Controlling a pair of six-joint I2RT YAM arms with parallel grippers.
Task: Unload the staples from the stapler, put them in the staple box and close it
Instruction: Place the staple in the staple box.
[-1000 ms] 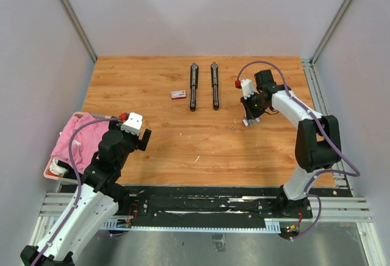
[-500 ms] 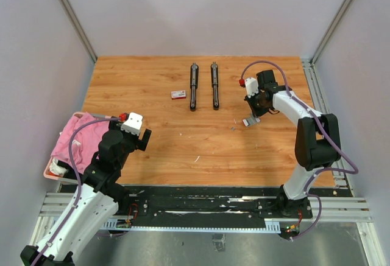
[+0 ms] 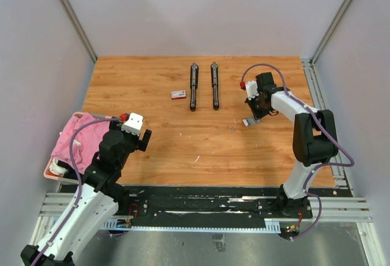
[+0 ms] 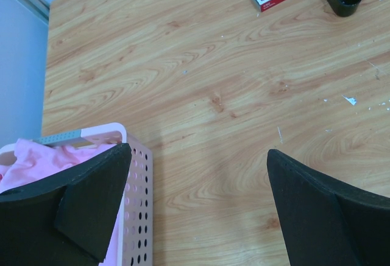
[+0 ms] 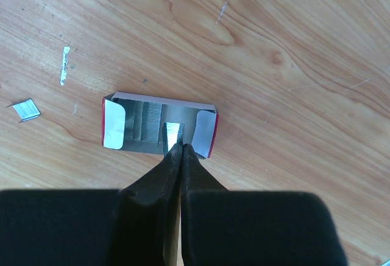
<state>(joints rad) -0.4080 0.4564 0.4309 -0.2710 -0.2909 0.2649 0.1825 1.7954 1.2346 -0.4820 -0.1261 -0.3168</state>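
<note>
Two black staplers (image 3: 193, 86) (image 3: 214, 85) lie side by side at the far middle of the table. To their right, my right gripper (image 3: 251, 114) hangs over a small open red-and-white box (image 5: 116, 126), seen from straight above in the right wrist view. It (image 5: 181, 148) is shut, pinching a short silvery strip of staples (image 5: 173, 131) at its tips, over the box's inside. Another short staple strip (image 5: 27, 109) lies loose on the wood left of the box. My left gripper (image 4: 198, 155) stands wide open over bare table, holding nothing.
A closed red-and-white staple box (image 3: 178, 94) sits left of the staplers. A pink perforated basket (image 4: 135, 217) with pink cloth stands at the table's near left edge, beside my left gripper. Small silvery bits (image 3: 196, 158) are scattered on the wood.
My right wrist has shifted a little to the right above the open box. The left arm has not moved.
</note>
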